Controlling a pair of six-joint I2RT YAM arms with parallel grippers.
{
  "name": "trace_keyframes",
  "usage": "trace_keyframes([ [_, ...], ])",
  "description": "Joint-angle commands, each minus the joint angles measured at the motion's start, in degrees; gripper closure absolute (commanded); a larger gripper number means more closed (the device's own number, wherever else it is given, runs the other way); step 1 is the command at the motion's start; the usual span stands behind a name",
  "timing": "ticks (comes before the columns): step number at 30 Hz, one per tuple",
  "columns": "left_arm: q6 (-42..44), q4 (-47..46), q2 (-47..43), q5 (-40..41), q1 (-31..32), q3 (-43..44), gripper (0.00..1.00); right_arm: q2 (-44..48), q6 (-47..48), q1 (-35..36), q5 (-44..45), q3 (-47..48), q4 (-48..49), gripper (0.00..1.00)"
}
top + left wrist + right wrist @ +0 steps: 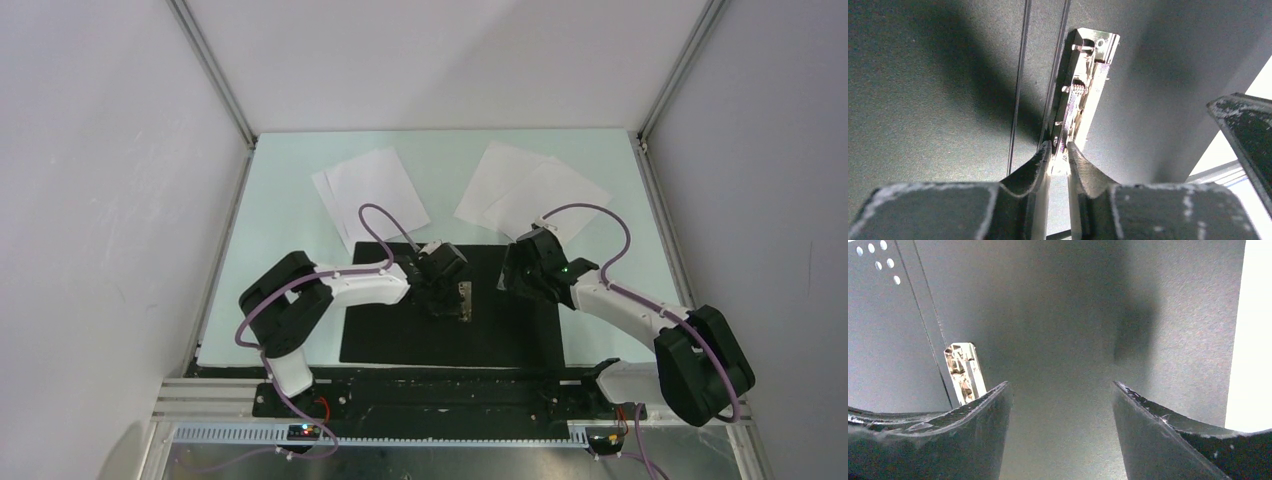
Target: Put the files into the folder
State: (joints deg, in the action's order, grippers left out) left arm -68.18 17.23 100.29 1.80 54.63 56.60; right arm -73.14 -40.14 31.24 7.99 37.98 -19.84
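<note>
The folder [400, 335] lies open on the table, black inside up, with its metal spine clip [464, 300] in the middle. My left gripper [440, 298] is down on the clip; in the left wrist view the left gripper [1059, 150] is shut on the near end of the clip [1083, 90]. My right gripper [515, 275] hovers open and empty over the folder's right half [1058, 315], with the clip [964, 372] to its left. The files are white sheets in two overlapping piles behind the folder, one back left [375, 190] and one back right [530, 195].
The pale green table top [290, 250] is boxed in by white walls left, right and back. A metal rail [400, 385] with both arm bases runs along the near edge. The table's bright surface [1255, 340] shows past the folder's right edge.
</note>
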Motion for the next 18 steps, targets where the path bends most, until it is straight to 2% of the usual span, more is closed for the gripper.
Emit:
trace_keyframes([
  [1, -3.5, -2.2, -0.1, 0.7, 0.4, 3.1, 0.73, 1.4, 2.3, -0.2, -2.3, -0.1, 2.7, 0.25],
  [4, -0.3, -2.1, -2.2, 1.1, -0.2, 2.9, 0.57, 1.6, 2.3, 1.4, -2.7, -0.1, 2.1, 0.27],
  [6, 2.0, -2.1, -4.4, 0.9, -1.4, 1.8, 0.49, 1.7, 1.8, 3.6, -1.9, -0.1, 1.4, 0.29],
  [10, 7.0, -1.7, -9.9, 0.1, -5.2, -2.0, 0.45, 0.6, 0.0, 9.1, -0.9, 0.2, 0.5, 0.33],
  [13, 10.6, -0.8, -13.1, 0.0, -9.2, -5.4, 0.48, -1.3, -1.6, 13.4, 1.4, 2.4, -0.5, 0.35],
  [18, 11.8, -0.5, -15.5, 0.1, -13.8, -11.4, 0.69, -7.9, -3.2, 20.7, 4.1, 7.7, -3.2, 0.38],
])
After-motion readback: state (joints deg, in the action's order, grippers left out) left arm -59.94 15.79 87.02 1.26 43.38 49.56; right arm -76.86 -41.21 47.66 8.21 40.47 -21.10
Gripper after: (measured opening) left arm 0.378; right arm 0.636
